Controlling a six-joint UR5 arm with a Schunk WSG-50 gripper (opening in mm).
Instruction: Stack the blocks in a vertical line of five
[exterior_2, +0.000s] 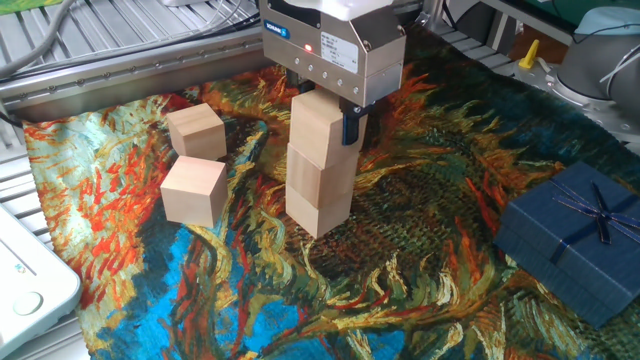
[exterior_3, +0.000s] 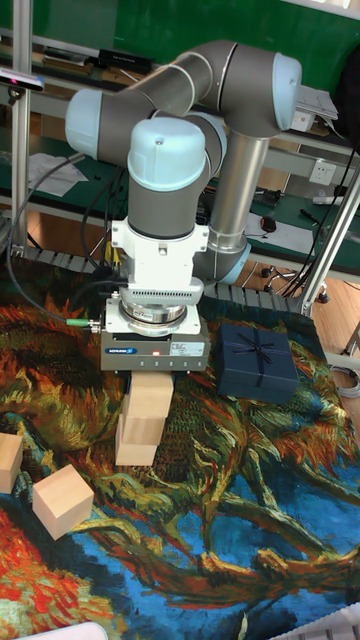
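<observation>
Three pale wooden blocks stand as one stack on the painted cloth: bottom block (exterior_2: 320, 212), middle block (exterior_2: 318, 178), top block (exterior_2: 318, 128). My gripper (exterior_2: 320, 120) comes straight down over the stack and is shut on the top block, with a dark finger (exterior_2: 348, 125) against its right face. The tall fixed view shows the same stack (exterior_3: 140, 428) under the gripper (exterior_3: 152, 385). Two loose blocks lie to the left of the stack, one further back (exterior_2: 196, 131) and one nearer (exterior_2: 193, 190). The nearer one (exterior_3: 62, 499) shows again in the tall view.
A dark blue ribboned gift box (exterior_2: 570, 240) sits at the right of the cloth (exterior_2: 400, 290). A white device (exterior_2: 25, 275) lies at the lower left edge. Metal rails (exterior_2: 120, 60) run along the back left.
</observation>
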